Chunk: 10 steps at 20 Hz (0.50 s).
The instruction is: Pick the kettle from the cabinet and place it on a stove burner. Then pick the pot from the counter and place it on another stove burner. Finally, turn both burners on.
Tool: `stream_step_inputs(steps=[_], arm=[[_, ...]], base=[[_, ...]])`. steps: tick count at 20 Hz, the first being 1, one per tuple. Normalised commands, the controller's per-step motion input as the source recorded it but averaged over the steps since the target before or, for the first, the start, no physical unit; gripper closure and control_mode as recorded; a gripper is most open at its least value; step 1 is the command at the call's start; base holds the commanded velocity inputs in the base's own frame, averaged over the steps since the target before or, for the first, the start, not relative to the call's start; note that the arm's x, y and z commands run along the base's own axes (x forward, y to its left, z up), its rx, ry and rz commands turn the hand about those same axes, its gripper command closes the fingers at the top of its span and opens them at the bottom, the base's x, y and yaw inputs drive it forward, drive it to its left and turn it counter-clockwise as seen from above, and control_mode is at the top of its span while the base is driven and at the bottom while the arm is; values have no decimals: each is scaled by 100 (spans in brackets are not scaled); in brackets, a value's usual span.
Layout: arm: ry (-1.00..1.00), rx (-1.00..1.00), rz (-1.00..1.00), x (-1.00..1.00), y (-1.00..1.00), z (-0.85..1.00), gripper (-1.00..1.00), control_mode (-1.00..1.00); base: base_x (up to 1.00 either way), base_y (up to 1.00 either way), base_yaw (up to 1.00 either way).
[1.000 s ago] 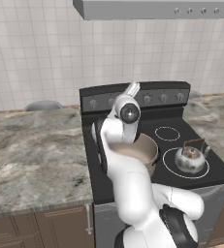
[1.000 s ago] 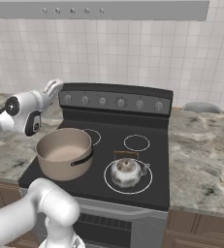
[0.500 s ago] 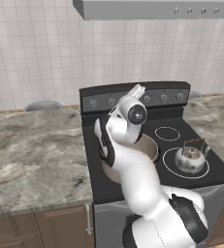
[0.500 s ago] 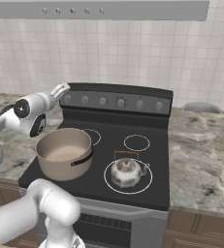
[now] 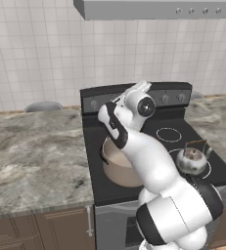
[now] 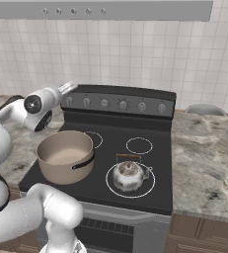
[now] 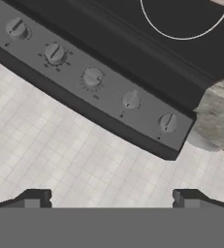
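Left base view: the pot (image 5: 120, 166) sits on the front left burner of the stove (image 5: 97, 188), partly hidden behind the white arm (image 5: 148, 161). The kettle (image 5: 192, 159) stands on the front right burner, handle arched above it. The jaws (image 5: 143, 86) reach up toward the middle of the back panel (image 5: 175, 95), close to the knobs; their spread is hard to judge here. The marble surface (image 5: 31, 151) runs off to the left of the stove.

Right base view: the pot (image 6: 66, 156) is on the front left burner, the kettle (image 6: 129, 175) on the ringed front right burner, well apart. The jaws (image 6: 68, 88) hang just at the left end of the knob row (image 6: 123, 105), empty. A hood (image 6: 105, 10) spans the top.

Hand view: the finger tips (image 7: 35, 198) stand wide apart at the bottom, nothing between them. The back panel (image 7: 45, 68) crosses diagonally with five knobs (image 7: 92, 77), none touched. A burner ring (image 7: 181, 24) shows beyond, and white wall tiles (image 7: 84, 164) lie nearer the fingers.
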Motion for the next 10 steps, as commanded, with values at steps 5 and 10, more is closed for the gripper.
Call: stream_step_inputs(steps=[5, 10], arm=[[8, 18, -6, 23, 41, 40, -100, -100], [13, 18, -2, 16, 23, 13, -100, -100]], base=[[0, 0, 0], [0, 0, 0]])
